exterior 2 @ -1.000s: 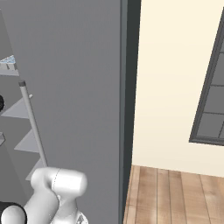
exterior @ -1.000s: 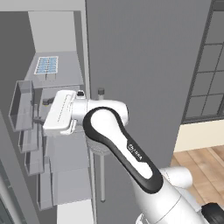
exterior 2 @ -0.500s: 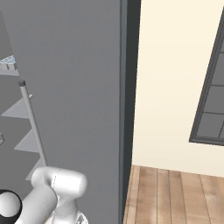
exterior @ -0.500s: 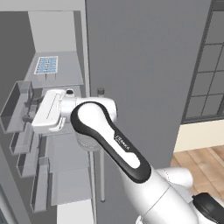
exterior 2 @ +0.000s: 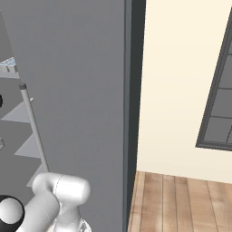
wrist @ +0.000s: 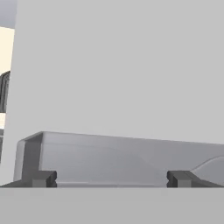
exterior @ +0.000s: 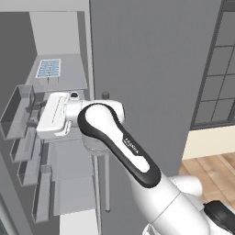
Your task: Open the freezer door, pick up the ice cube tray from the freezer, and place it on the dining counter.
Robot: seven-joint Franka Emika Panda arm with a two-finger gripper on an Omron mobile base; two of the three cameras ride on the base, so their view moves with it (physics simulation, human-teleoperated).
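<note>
The freezer (exterior: 69, 151) stands open, white inside with pale shelves. The light blue ice cube tray (exterior: 49, 69) lies flat on an upper shelf; one corner of the ice cube tray (exterior 2: 9, 63) peeks past the grey door. The freezer door (exterior: 8, 183) is swung out to the left, its grey bins (exterior: 20, 108) facing inward. My gripper (exterior: 36, 120) reaches left at bin height, below and in front of the tray. In the hand view my gripper (wrist: 111, 179) is open, nothing between its fingertips (wrist: 43, 178), with a grey door bin (wrist: 109, 155) just ahead. The dining counter is out of view.
The plain grey door (exterior: 151, 69) is shut on the right, its silver bar handle (exterior: 106, 183) just behind my arm. Beyond it are a cream wall (exterior 2: 181, 81), a dark-framed window (exterior: 215, 69) and wood floor (exterior 2: 181, 199).
My hand has slid left, from in front of the shelves toward the door bins, and the elbow link has swung with it. The gripper stays open; the tray has not moved.
</note>
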